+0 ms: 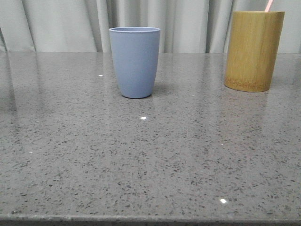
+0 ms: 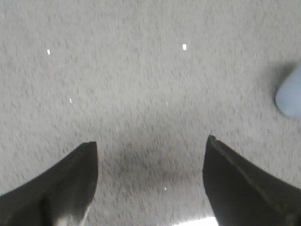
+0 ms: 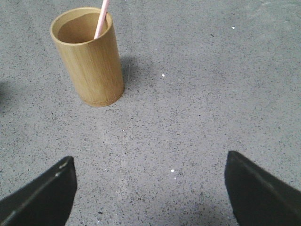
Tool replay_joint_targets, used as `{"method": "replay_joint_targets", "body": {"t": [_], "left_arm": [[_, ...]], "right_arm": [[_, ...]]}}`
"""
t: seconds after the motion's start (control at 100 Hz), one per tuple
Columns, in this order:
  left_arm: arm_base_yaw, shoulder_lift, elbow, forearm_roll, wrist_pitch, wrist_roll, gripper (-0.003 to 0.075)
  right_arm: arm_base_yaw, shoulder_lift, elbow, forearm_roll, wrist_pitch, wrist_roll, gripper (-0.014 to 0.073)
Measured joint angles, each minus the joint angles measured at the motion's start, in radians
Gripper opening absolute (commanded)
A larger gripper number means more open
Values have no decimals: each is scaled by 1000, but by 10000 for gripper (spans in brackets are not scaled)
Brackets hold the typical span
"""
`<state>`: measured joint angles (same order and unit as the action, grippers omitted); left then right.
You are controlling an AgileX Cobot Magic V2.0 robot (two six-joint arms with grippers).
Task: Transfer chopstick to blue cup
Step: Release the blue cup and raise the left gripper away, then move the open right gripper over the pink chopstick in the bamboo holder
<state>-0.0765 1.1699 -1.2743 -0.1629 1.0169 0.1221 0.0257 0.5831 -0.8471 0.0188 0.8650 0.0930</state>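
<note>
Thin pale pink chopstick [image 3: 101, 19] stands inside the yellow-brown bamboo cylinder [image 3: 89, 59], right of the empty matte blue cup [image 1: 135, 61]. Both the right gripper [image 3: 150, 188] and left gripper [image 2: 150, 179] are wide apart, holding nothing. Next: reach and pinch the stick.

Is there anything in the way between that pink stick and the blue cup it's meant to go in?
Nothing visible. The chopstick stands in the bamboo cup, and only bare table lies between that and the blue cup. The right claw is open, holding nothing.

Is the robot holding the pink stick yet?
No. Both grippers, left and right, are open and empty; the chopstick stands in the bamboo cup.
</note>
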Motion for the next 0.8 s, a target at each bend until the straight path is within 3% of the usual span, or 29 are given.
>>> {"method": "replay_joint_targets", "body": {"t": [0.17,0.33,0.65,0.8], "left_arm": [[0,-227,281,-2,-66,0,463],[0,-415,451,-2,-83,0,463],[0,-597,541,-4,-87,0,463],[0,-597,541,-4,-89,0,463]], "right_arm": [[0,0,0,0,-2,0,635],[0,0,0,0,-2,0,635],[0,0,0,2,-23,0,635],[0,10,0,33,-125,0,635]]}}
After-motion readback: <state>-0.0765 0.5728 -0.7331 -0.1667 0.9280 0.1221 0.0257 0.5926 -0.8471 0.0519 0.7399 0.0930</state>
